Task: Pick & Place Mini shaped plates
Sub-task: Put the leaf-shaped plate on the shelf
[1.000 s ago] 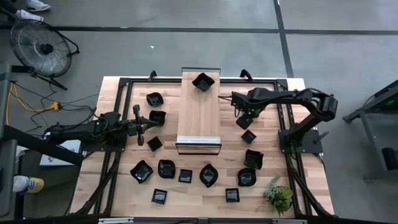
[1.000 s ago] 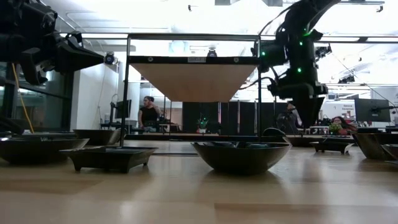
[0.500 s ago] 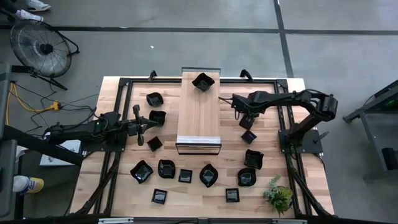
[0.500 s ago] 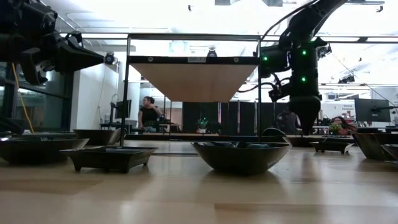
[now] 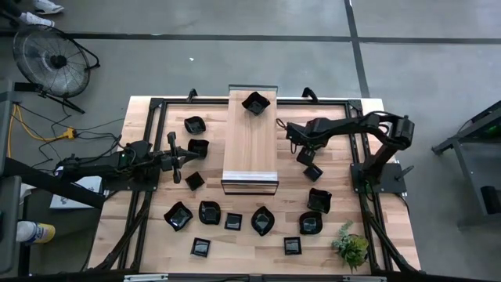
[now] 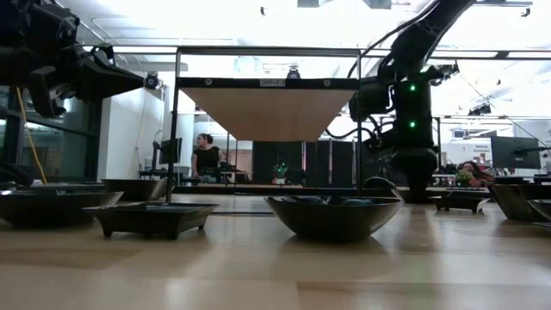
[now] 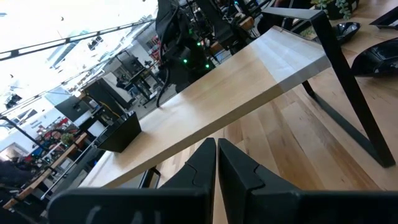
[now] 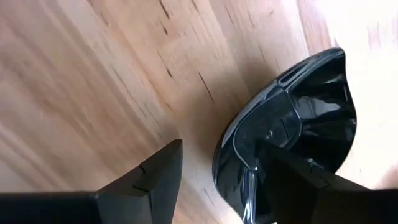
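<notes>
Several mini shaped plates, small glossy black dishes, lie on the wooden table; one plate (image 5: 255, 102) sits on the raised wooden platform (image 5: 250, 145). My right gripper (image 5: 307, 160) points steeply down, open, over a small plate (image 5: 313, 171) right of the platform. In the right wrist view that plate (image 8: 311, 99) lies flat on the table, and its rim (image 8: 231, 146) runs between my two fingers: one finger (image 8: 158, 177) stands outside over bare wood, the other (image 8: 298, 180) over the hollow. My left gripper (image 5: 185, 157) is shut and level at the table's left. My right gripper comes at the small plate from above with its fingers astride the rim (image 8: 231, 146), one over the hollow and one outside. I cannot tell whether either finger touches the plate. The plate rests flat on the table.
Three plates (image 5: 194, 124) (image 5: 198, 146) lie left of the platform near my left gripper (image 7: 216, 163). More plates (image 5: 262, 221) form rows along the near side, with two (image 5: 318, 200) (image 5: 311, 223) near right. A small green plant (image 5: 351, 244) stands at the near right corner.
My right gripper has sunk toward the table, shifting slightly toward the small plate right of the platform, and has rolled about its own axis. It has stayed open. The plates have not moved.
</notes>
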Action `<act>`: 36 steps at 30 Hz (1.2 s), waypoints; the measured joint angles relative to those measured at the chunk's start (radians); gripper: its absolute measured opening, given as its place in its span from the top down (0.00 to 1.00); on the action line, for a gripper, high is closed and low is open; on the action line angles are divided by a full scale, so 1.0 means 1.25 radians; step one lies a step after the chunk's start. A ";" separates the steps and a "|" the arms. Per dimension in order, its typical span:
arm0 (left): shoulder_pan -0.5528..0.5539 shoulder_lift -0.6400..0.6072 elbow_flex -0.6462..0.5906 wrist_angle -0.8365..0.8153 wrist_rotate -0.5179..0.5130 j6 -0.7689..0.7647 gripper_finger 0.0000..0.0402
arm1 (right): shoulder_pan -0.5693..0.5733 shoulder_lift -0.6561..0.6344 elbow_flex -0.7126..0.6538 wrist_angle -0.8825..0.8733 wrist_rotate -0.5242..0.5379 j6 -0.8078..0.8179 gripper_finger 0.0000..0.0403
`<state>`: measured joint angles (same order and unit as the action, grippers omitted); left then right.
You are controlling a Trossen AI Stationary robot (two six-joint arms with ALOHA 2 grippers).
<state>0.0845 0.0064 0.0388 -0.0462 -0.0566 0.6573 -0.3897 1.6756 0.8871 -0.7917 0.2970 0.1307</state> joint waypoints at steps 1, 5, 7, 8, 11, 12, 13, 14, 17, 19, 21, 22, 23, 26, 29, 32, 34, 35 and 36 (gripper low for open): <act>0.000 0.000 0.000 0.000 0.000 0.000 0.97 | 0.000 0.003 0.000 0.003 0.000 0.000 0.51; 0.000 0.000 0.000 0.000 0.000 0.000 0.97 | 0.000 0.015 0.001 0.011 0.002 0.002 0.52; 0.000 0.000 0.000 0.000 0.000 0.000 0.97 | 0.000 0.019 0.002 0.012 0.011 0.004 0.53; 0.000 0.000 0.000 0.000 0.000 0.000 0.97 | 0.001 0.021 0.002 0.012 0.018 0.006 0.53; 0.000 0.000 0.000 0.000 0.000 0.000 0.97 | 0.001 0.025 0.003 0.013 0.026 0.002 0.55; 0.000 0.000 0.000 0.000 0.000 0.000 0.97 | 0.001 0.025 0.003 0.014 0.027 0.001 0.56; 0.000 0.000 0.000 0.000 0.000 0.000 0.97 | 0.001 0.026 0.003 0.015 0.029 0.000 0.56; 0.000 0.000 0.000 0.000 0.000 0.000 0.97 | 0.001 0.026 0.003 0.016 0.030 0.000 0.57; 0.000 0.000 0.000 0.000 0.000 0.000 0.97 | 0.001 0.026 0.002 0.017 0.035 0.000 0.59; 0.000 0.000 0.000 0.000 0.000 0.000 0.97 | 0.001 0.027 0.002 0.018 0.045 0.000 0.59; 0.000 0.000 0.000 0.000 0.000 0.000 0.97 | 0.001 0.028 0.001 0.018 0.055 0.000 0.61; 0.000 0.000 0.000 0.000 0.000 0.000 0.97 | 0.000 0.028 0.001 0.018 0.057 0.000 0.61; 0.000 0.000 0.000 0.000 0.000 0.000 0.97 | 0.000 0.028 0.001 0.018 0.057 0.000 0.62; 0.000 0.000 0.000 0.000 0.000 0.000 0.97 | -0.001 0.028 0.001 0.018 0.057 0.000 0.64; 0.000 0.000 0.000 0.000 0.000 0.000 0.97 | -0.001 0.028 0.000 0.017 0.054 0.000 0.67; 0.000 0.000 0.000 0.000 0.000 0.000 0.97 | -0.001 0.028 0.000 0.017 0.050 0.000 0.71; 0.000 0.000 0.000 0.000 0.000 0.000 0.97 | -0.001 0.028 0.000 0.016 0.048 0.000 0.73; 0.000 0.000 0.000 0.000 0.000 0.000 0.97 | -0.001 0.028 0.000 0.016 0.047 0.000 0.75; 0.000 0.000 0.000 0.000 0.000 0.000 0.97 | -0.001 0.028 0.000 0.016 0.044 0.000 0.76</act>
<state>0.0848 0.0063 0.0391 -0.0463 -0.0566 0.6575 -0.3908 1.7111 0.8871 -0.7712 0.3517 0.1303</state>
